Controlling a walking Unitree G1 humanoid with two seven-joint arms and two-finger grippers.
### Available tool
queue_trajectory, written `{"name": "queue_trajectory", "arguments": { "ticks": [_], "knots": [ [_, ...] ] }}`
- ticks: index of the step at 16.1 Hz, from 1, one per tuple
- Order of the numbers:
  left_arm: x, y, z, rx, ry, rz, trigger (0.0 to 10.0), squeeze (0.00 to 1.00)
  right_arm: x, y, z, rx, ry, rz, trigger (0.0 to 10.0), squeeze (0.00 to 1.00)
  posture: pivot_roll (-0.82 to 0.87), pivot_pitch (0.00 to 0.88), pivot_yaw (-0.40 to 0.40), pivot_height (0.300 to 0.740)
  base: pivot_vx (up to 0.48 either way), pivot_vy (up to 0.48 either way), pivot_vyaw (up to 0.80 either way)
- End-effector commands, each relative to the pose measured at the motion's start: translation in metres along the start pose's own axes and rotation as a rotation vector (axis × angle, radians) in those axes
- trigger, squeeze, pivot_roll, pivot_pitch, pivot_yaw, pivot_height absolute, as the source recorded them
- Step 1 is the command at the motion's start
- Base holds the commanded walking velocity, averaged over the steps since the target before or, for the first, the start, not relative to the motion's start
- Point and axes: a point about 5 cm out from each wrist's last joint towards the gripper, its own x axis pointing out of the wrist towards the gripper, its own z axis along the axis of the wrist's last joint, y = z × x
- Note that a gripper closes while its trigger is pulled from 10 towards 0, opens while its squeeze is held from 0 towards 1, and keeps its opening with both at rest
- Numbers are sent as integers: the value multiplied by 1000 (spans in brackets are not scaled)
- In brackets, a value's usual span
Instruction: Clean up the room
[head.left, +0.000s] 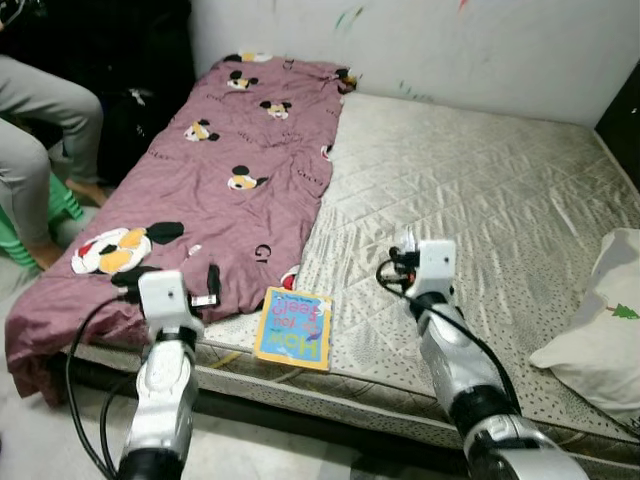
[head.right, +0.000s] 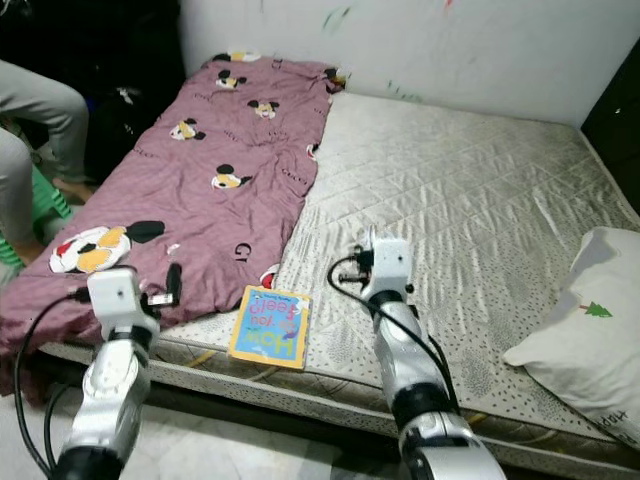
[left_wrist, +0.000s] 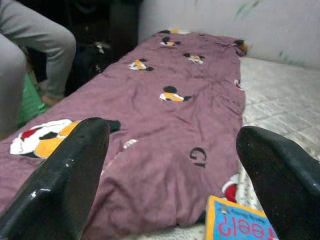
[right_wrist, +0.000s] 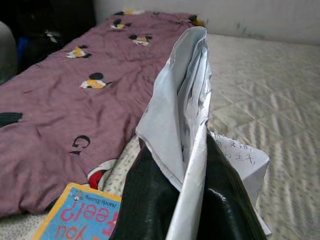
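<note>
Head views: bare mattress (head.left: 480, 170) with maroon mouse-print blanket (head.left: 230, 170) down its left side, colourful book (head.left: 293, 327) flat at near edge just beside blanket, white pillow (head.left: 600, 330) at right edge. Person's grey-trousered legs (head.left: 35, 140) off to left by green stool (head.left: 60, 205). Both arms raised over near edge

Left wrist view: left gripper (left_wrist: 172, 175) fingers wide apart, nothing between, hanging over blanket, book corner (left_wrist: 235, 227) below

Right wrist view: right gripper (right_wrist: 187, 200) clamped on crumpled white paper (right_wrist: 185, 100) with handwriting, over mattress near book (right_wrist: 80, 215)
</note>
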Motion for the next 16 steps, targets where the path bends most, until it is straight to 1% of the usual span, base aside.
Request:
{"name": "queue_trajectory", "arguments": {
  "ticks": [1, 3, 4, 5, 6, 8, 9, 10, 11, 12, 13, 14, 15, 16],
  "knots": [
    [-1, -2, 6, 20, -46, -28, 10000, 0, -1, 7, 5, -31, -45, 62, 10000, 0, 21, 0, -18, 740, 0, 0, 0],
    [0, 4, 8, 28, -54, 14, 10000, 0, -7, 13, 1, -43, -62, 80, 10000, 0, 24, 0, -13, 740, 0, 0, 0],
    [3, 6, 10, 31, -51, 24, 10000, 0, -9, 15, 0, -48, -73, 75, 10000, 0, 18, 0, -6, 740, 0, 0, 0],
    [2, 8, 11, 31, -54, 17, 10000, 0, -12, 17, -1, -44, -79, 70, 10000, 0, 11, 0, 3, 740, 0, 0, 0],
    [0, 7, 10, 34, -47, -13, 10000, 0, -16, 17, -2, -35, -85, 56, 10000, 0, 7, 0, 15, 740, 0, 0, 0],
    [-4, 7, 8, 47, -35, -31, 10000, 0, -20, 11, -6, -14, -74, 22, 10000, 0, 7, 0, 15, 740, 0, 0, 0],
    [-7, 7, 8, 40, -33, -33, 10000, 0, -24, 1, -8, 13, -63, -38, 10000, 0, -15, 0, 14, 740, 0, 0, 0],
    [-9, 6, 6, 37, -31, -33, 10000, 0, -25, -1, -9, 12, -66, -47, 10000, 0, -23, 0, 14, 740, 0, 0, 0],
    [-13, 4, 0, 18, -8, -34, 10000, 0, -29, -5, -8, -3, -68, -56, 10000, 0, -25, 0, 10, 740, 0, 0, 0],
    [-16, 1, -1, 8, 1, -20, 10000, 0, -33, -9, -7, 10, -66, -65, 10000, 0, -14, 0, 1, 740, 0, 0, 0],
    [-17, -3, 2, -9, -3, -20, 10000, 0, -34, -9, -8, 18, -58, -61, 10000, 0, -3, 0, -3, 740, 0, 0, 0],
    [-22, -5, 6, -22, -4, -51, 10000, 0, -33, -5, -9, 25, -45, -59, 10000, 0, 12, 0, 0, 740, 0, 0, -800],
    [-23, -5, 6, -29, -2, -57, 10000, 0, -33, -5, -9, 30, -42, -61, 10000, 0, 12, 0, 0, 740, 0, 0, -800],
    [-27, -2, 9, -28, -3, -67, 10000, 0, -35, -2, -10, 49, -34, -76, 10000, 0, 24, 0, 2, 740, 0, 0, -800]
  ]
}}
